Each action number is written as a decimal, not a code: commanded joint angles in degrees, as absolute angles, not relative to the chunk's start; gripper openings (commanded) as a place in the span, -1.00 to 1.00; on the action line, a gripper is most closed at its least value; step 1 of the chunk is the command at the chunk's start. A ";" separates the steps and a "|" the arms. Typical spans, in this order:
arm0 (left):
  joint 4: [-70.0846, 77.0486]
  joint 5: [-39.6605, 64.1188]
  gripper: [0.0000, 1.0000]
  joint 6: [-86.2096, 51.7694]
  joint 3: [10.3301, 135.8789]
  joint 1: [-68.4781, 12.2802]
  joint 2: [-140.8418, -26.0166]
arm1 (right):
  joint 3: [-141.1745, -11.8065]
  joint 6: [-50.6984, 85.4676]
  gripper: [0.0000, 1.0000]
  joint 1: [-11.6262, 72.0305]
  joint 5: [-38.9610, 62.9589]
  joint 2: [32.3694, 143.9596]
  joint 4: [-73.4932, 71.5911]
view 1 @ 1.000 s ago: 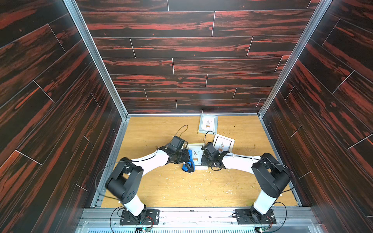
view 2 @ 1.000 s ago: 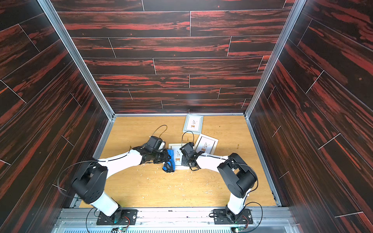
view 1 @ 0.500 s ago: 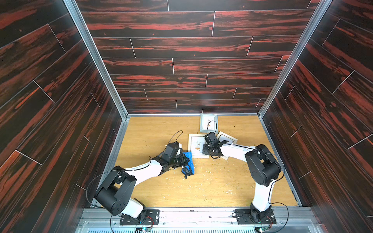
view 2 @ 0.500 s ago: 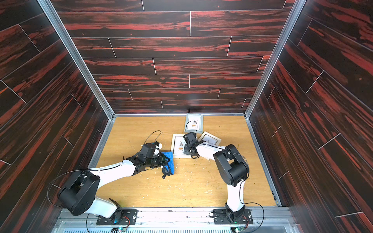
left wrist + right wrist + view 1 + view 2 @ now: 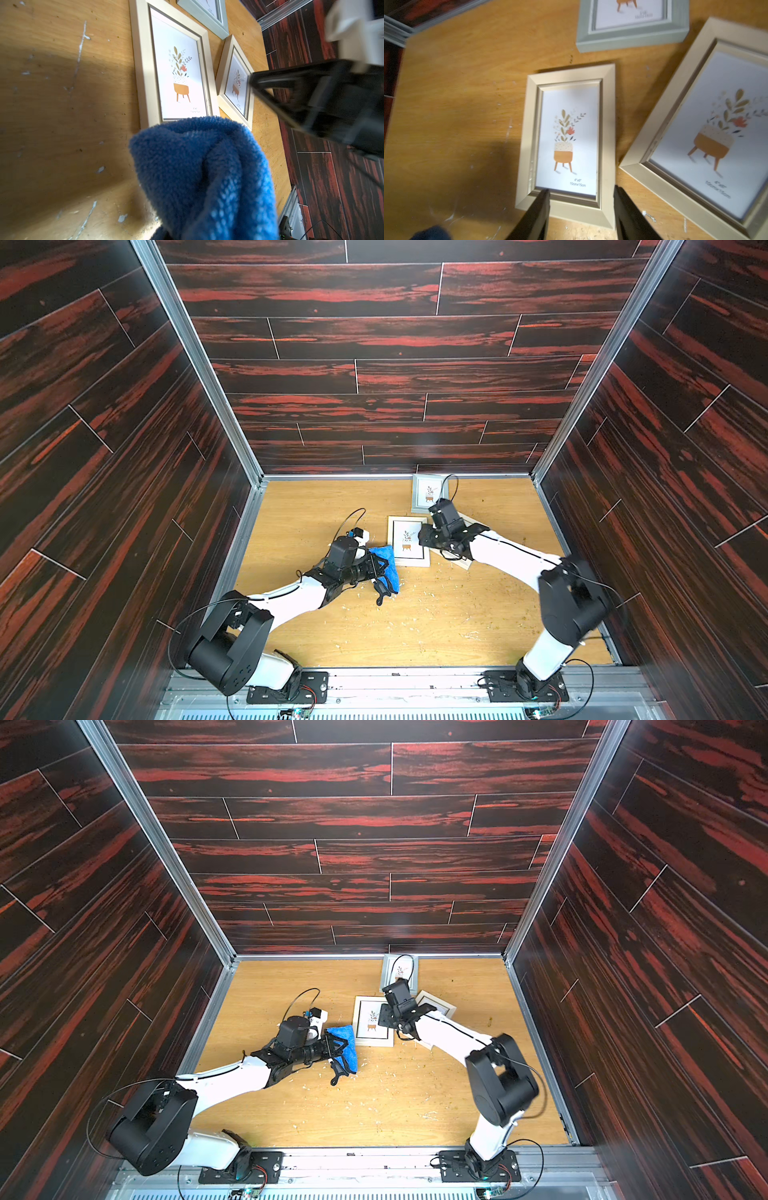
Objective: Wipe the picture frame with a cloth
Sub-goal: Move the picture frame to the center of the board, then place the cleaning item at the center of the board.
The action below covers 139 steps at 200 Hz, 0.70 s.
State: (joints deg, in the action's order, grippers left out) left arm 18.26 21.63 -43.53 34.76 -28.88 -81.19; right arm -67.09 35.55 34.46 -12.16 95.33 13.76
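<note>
Neighbours hem our flat picture frame (image 5: 529, 135): a tilted beige frame (image 5: 660, 149), a grey-green frame (image 5: 629, 39). Our left gripper (image 5: 376, 574) pinches the fluffy blue cloth (image 5: 203, 176); our right gripper (image 5: 581, 190) gapes above the rim.

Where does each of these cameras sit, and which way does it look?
Both top views: high over the near edge, looking down onto the table; left arm and right arm show, left pincer gripping the cloth.
Left wrist: on the left arm, facing past the cloth to the middle frame; the right arm shows blurred.
Right wrist: on the right arm, looking down past the open right pincer onto that frame.
Shared: all show the middle frame.
</note>
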 commanded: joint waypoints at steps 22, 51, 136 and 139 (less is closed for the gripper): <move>26.21 23.14 -1.00 -42.48 32.09 -27.94 -76.19 | -60.35 33.13 0.22 34.45 -9.94 85.86 13.05; 34.93 24.49 -1.00 -43.39 29.58 -27.86 -75.49 | -54.16 30.31 0.25 34.46 -5.92 77.72 8.76; 65.56 30.30 -0.90 -50.33 25.44 -28.42 -80.25 | -37.27 23.36 0.30 35.22 18.38 61.84 -8.75; 65.99 30.42 -0.89 -50.48 25.48 -28.44 -80.40 | -37.00 23.38 0.30 35.29 19.08 61.83 -9.29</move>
State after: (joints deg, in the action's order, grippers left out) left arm 55.02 28.01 -48.56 26.15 -28.18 -79.55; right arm -39.09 25.71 34.72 9.72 63.37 -2.68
